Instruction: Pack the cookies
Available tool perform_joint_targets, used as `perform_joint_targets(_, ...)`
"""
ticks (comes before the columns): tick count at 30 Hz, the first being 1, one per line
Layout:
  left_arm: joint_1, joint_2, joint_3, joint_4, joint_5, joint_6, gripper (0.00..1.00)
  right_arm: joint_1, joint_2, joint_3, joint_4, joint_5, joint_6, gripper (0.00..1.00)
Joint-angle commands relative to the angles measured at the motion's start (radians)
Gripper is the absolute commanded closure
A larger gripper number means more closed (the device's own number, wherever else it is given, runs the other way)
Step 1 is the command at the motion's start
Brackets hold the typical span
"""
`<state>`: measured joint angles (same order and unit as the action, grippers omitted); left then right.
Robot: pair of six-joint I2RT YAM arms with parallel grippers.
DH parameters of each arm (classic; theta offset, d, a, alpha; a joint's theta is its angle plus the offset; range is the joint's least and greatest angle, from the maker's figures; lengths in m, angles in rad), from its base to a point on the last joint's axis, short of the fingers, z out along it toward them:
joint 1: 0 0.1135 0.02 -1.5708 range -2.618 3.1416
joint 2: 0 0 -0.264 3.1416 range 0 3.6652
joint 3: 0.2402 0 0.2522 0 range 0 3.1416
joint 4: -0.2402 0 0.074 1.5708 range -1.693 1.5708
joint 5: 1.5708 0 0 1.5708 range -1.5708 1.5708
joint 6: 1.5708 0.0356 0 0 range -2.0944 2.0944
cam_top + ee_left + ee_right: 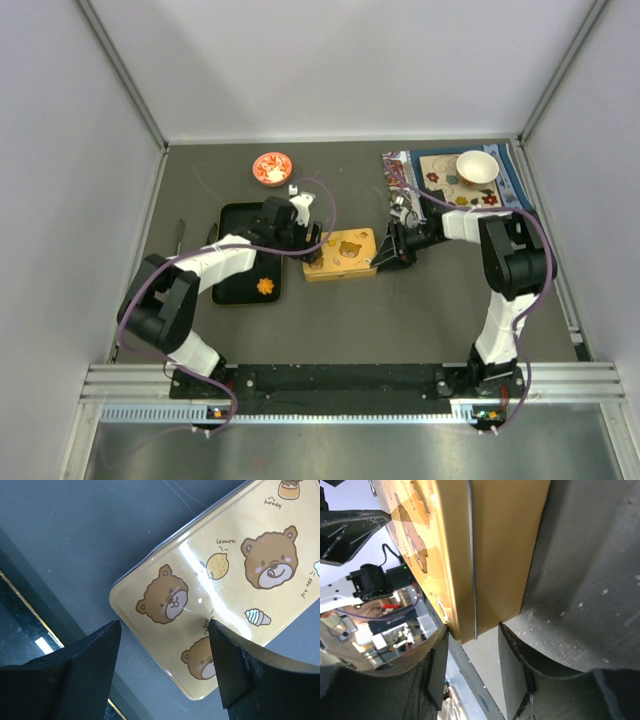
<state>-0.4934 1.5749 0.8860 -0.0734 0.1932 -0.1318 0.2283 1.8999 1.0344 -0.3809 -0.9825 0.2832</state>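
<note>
While yellow tin [341,253] lies lengthwise left-right, left jaws part shut, right jaws' hold unclear

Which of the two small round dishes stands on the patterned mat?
The cream-white dish at the far right stands on the mat; the red dish stands on the bare table, beyond the black tray.

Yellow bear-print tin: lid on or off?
On. The printed lid covers the yellow bear-print rectangular tin from above; the right wrist view shows only a thin closed seam along its side.
</note>
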Motion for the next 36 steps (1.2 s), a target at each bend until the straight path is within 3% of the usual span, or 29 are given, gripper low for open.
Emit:
perform_joint_targets(1,-0.016,0.016,-0.027,0.003,0.025,-0.003,0.24,0.003,0.067,0.012,0.06,0.172,-0.036,0.94)
perform_joint_targets(3,-0.016,0.011,-0.036,0.014,0.029,-0.005,0.25,0.002,0.062,0.012,0.054,0.185,-0.05,1.0)
perform_joint_targets(9,-0.016,0.011,-0.044,0.024,0.035,-0.009,0.25,0.0,0.038,0.012,0.039,0.189,-0.068,1.0)
perform_joint_targets(10,-0.016,0.01,-0.042,0.021,0.034,-0.009,0.25,0.0,0.033,0.018,0.031,0.183,-0.07,0.98)
perform_joint_targets(13,-0.016,-0.001,-0.042,0.021,0.029,-0.003,0.25,0.002,-0.005,0.039,0.008,0.156,-0.085,0.76)
perform_joint_targets(19,-0.011,-0.023,-0.036,0.017,0.014,0.014,0.24,0.002,-0.105,0.069,-0.039,0.101,-0.098,0.54)
perform_joint_targets(27,0.006,-0.015,-0.006,-0.003,-0.018,0.04,0.23,0.002,-0.249,0.084,-0.11,0.073,-0.125,0.47)
perform_joint_targets(36,0.018,-0.127,0.019,-0.022,-0.017,0.058,0.15,0.002,-0.452,0.116,-0.177,0.24,-0.21,0.41)
